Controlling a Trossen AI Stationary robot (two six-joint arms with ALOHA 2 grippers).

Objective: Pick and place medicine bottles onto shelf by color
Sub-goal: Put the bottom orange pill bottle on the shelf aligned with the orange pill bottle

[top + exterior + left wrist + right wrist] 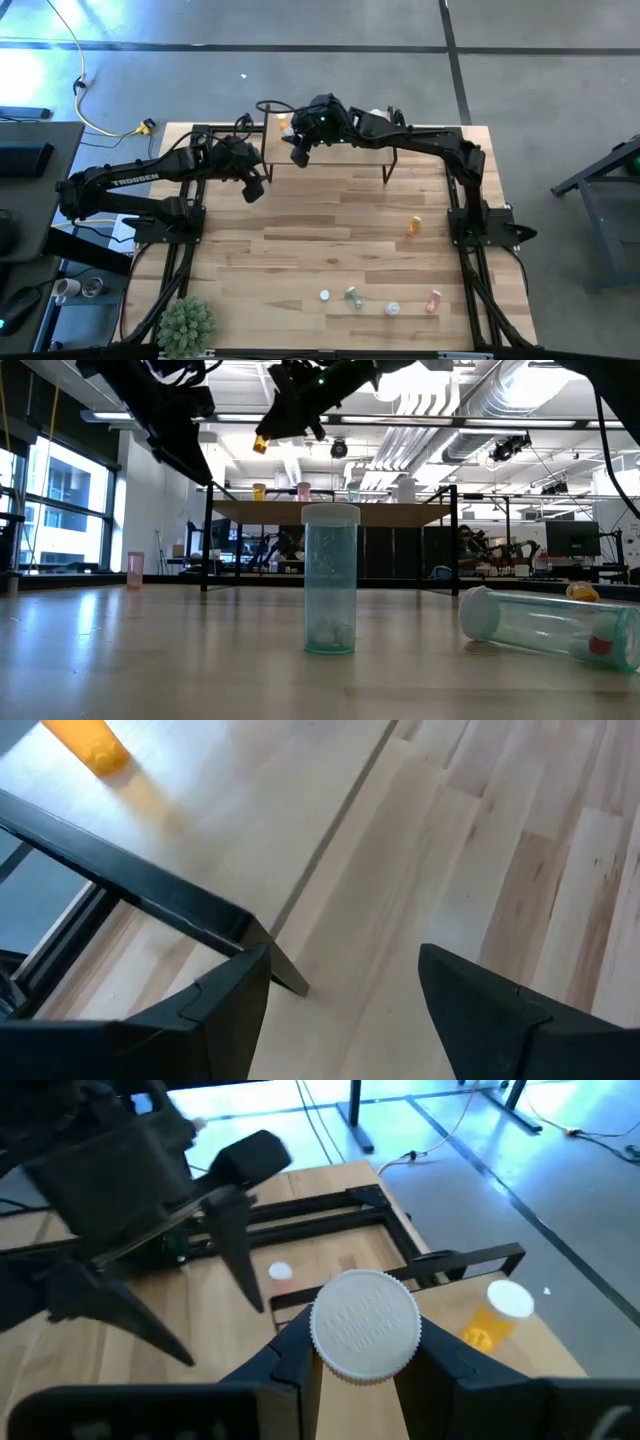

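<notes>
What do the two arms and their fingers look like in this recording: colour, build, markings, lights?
Both arms are matte black with chunky jointed links. The left arm carries white TROSSEN lettering. The right arm shows a small green light near its wrist. The left gripper has flat, angular black fingers.

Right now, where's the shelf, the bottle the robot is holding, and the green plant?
shelf (420, 140), high view, bare right part of its board.
held bottle (366, 1325), right wrist view, its white cap.
green plant (186, 326), high view, middle of its leaves.
</notes>
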